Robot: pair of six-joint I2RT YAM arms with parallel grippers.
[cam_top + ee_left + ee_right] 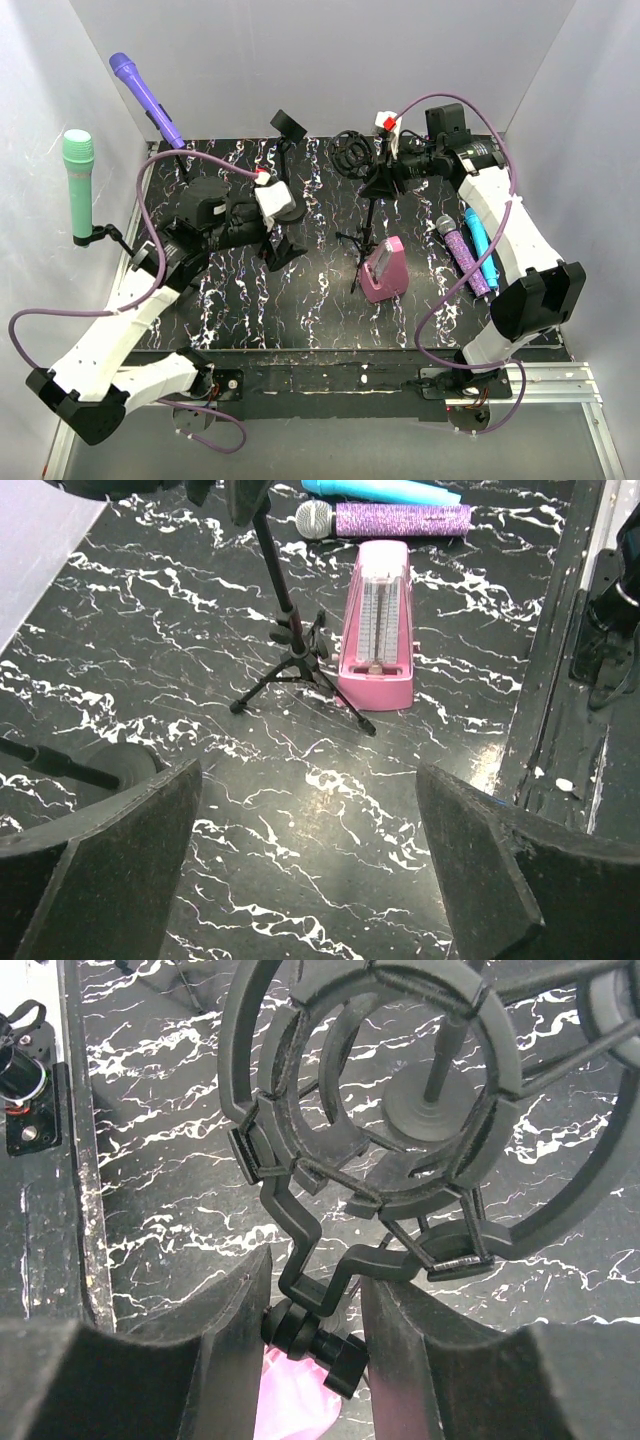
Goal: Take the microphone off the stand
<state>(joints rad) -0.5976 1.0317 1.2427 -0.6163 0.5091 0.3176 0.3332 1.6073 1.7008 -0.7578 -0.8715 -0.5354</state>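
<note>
At far left, your green mic [78, 160] and purple mic [145, 95] sit clipped in their stands, close beside your left arm. If either is the one meant, neither has been lifted yet. Your left hand [308, 780] hangs over bare surface [330, 840] with its fingers spread wide and nothing between them, probably free to take a mic or to steady a stand. Ahead of it stands the tripod [295, 650], with the pink metronome [378, 620] just beside its legs. The tripod carries the mount [245, 1145], whose ring shows empty. Your right hand [315, 1300] is narrowed onto the mount's lower bracket, a grip that looks meant to brace it. Furthest right, a glitter mic [400, 520] and a blue mic [380, 490] lie side by side on the surface. You cannot tell whether either came out of that ring.
</note>
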